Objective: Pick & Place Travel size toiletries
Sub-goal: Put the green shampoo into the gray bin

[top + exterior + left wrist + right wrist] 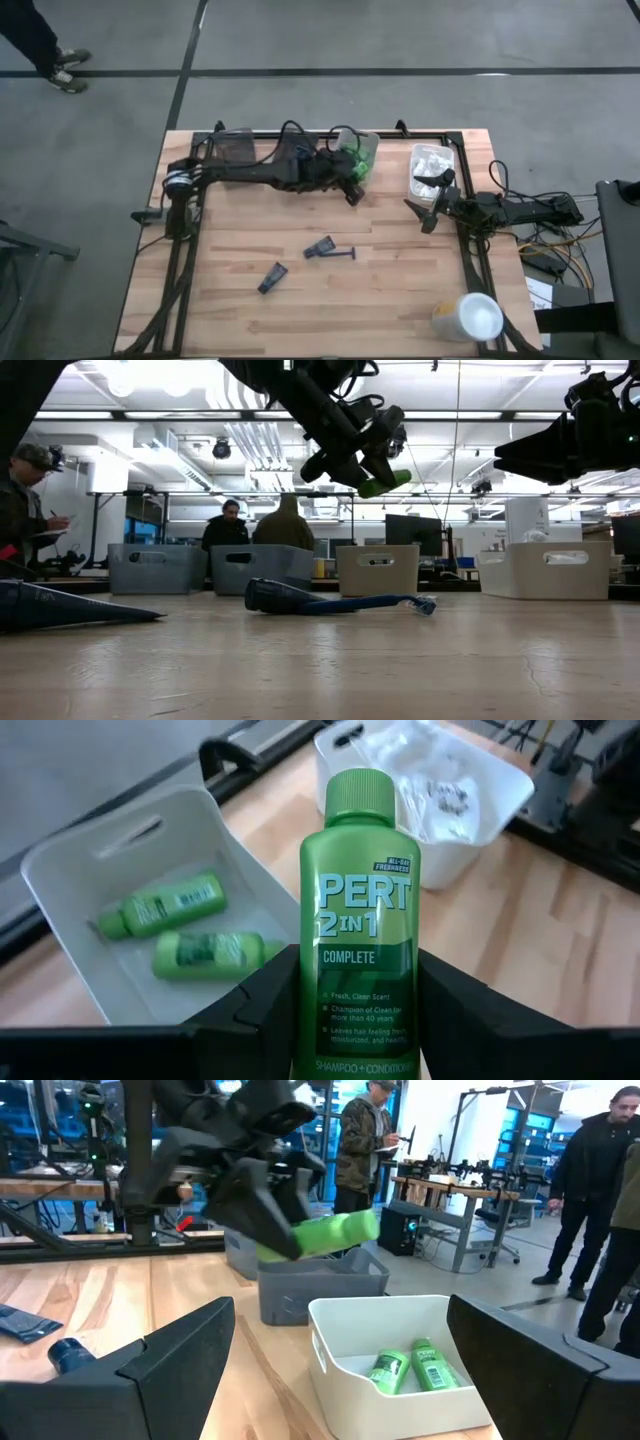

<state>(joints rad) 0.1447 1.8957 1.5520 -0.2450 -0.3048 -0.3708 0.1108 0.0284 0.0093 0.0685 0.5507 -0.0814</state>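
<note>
The green bottle (362, 920) reads "PERT 2 IN 1 COMPLETE", with "Shampoo + Conditioner" at its foot. The left gripper (355, 1020) has its fingers closed on the bottle's lower body and holds it in the air above the white bin (70, 880), where two more green bottles (185, 930) lie. A blue razor (330, 249) lies mid-table. The right gripper (428, 205) hovers spread wide, empty, beside the bin of white packets (430, 165).

The wooden table (300, 300) carries two dark blue tubes (329, 250) (272, 277), a blue razor, four bins (432, 168) (358, 155) (234, 146) and a white cup (468, 317)
</note>
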